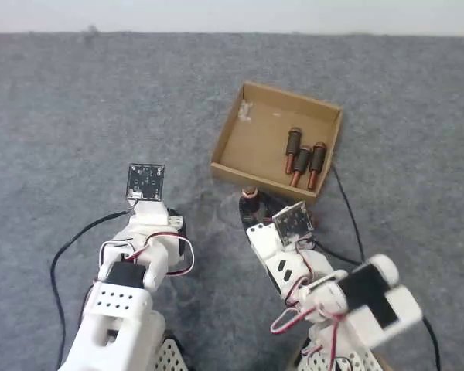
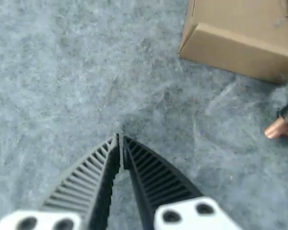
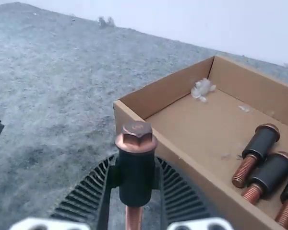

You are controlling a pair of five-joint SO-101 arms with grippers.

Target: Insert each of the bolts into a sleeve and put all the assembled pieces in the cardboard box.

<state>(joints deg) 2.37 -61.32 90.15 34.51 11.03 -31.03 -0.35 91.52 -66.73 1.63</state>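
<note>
Holding my right arm low, just short of the cardboard box [image 1: 255,176] and its near wall, with the right gripper [image 3: 134,168] clamped on the black sleeve [image 3: 134,182] of a bolt [image 3: 136,138]. The piece is upright, copper hex head up, outside the box. Three assembled pieces [image 1: 303,158] lie side by side inside it. Left arm is well apart from the box, with the left gripper [image 2: 121,140] closed on nothing, tips together over the grey carpet [image 1: 77,116].

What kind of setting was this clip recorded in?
Likely an indoor robot test bench: a grey felt-like mat covers the table, a plain white wall stands behind it, and a small cardboard box holds three sleeved bolts.
</note>
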